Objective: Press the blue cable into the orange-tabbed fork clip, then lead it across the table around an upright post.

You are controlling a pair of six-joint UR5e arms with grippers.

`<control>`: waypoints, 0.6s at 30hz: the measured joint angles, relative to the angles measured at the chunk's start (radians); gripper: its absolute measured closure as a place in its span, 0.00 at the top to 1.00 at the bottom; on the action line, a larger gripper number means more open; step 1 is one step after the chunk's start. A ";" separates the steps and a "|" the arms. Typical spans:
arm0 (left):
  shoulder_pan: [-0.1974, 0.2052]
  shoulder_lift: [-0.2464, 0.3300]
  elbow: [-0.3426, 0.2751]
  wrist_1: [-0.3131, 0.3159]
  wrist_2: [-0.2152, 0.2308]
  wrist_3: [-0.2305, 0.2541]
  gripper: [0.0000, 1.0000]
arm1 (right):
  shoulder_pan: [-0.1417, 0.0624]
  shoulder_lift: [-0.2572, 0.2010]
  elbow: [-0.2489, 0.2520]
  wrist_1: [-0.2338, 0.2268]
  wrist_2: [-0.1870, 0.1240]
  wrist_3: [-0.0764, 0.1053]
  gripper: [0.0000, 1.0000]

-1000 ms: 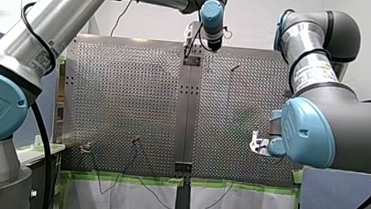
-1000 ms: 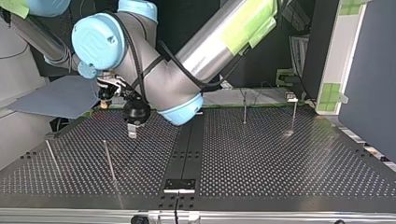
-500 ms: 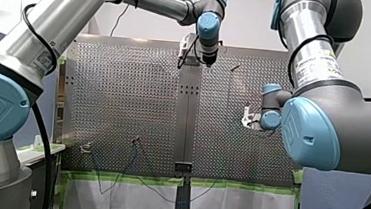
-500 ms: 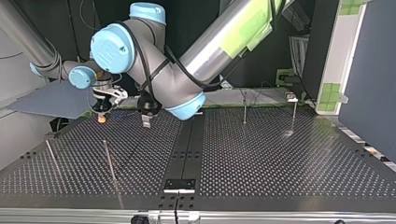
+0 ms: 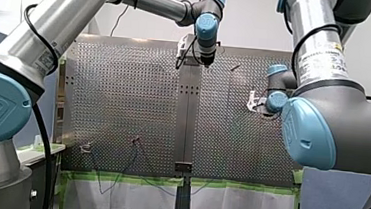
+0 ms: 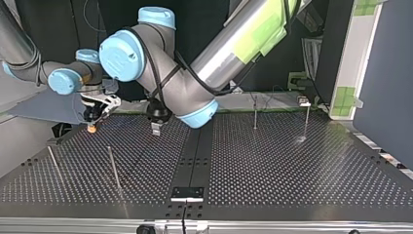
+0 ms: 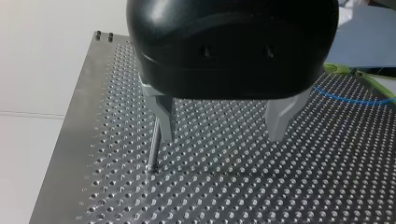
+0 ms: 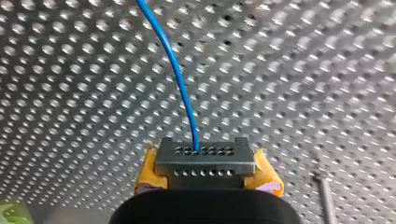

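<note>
The blue cable (image 8: 180, 74) runs from my right gripper (image 8: 201, 158) away over the perforated plate. That gripper's yellow pads are shut on a dark block that the cable runs into. In the top view my right gripper (image 6: 92, 123) hangs low over the table's back left. My left gripper (image 7: 222, 126), black with metal fingers (image 7: 163, 116), stands open and holds nothing. A thin upright post (image 7: 153, 149) rises just beside one of its fingers. A stretch of blue cable (image 7: 355, 99) lies far off to its side. A small clip with a reddish top (image 5: 135, 140) stands near the front view's lower edge.
Thin upright posts stand on the plate: two (image 6: 113, 165) (image 6: 53, 163) at the top view's left, two more (image 6: 254, 112) (image 6: 306, 119) at its back right. A black strip (image 6: 195, 156) runs down the table's middle. Green tape (image 5: 132, 179) lines one edge.
My right gripper has carried the cable up the front view, away from the taped edge, and leftward in the top view. My left gripper shifted slightly at first, then held still.
</note>
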 joint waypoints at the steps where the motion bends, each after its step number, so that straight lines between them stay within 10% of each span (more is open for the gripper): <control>1: 0.000 0.000 0.000 0.000 0.000 0.000 0.94 | -0.002 -0.008 0.000 0.008 -0.003 0.001 0.00; 18: 0.001 0.000 -0.001 0.000 0.000 0.001 0.94 | -0.027 -0.175 0.000 0.057 -0.062 0.013 0.00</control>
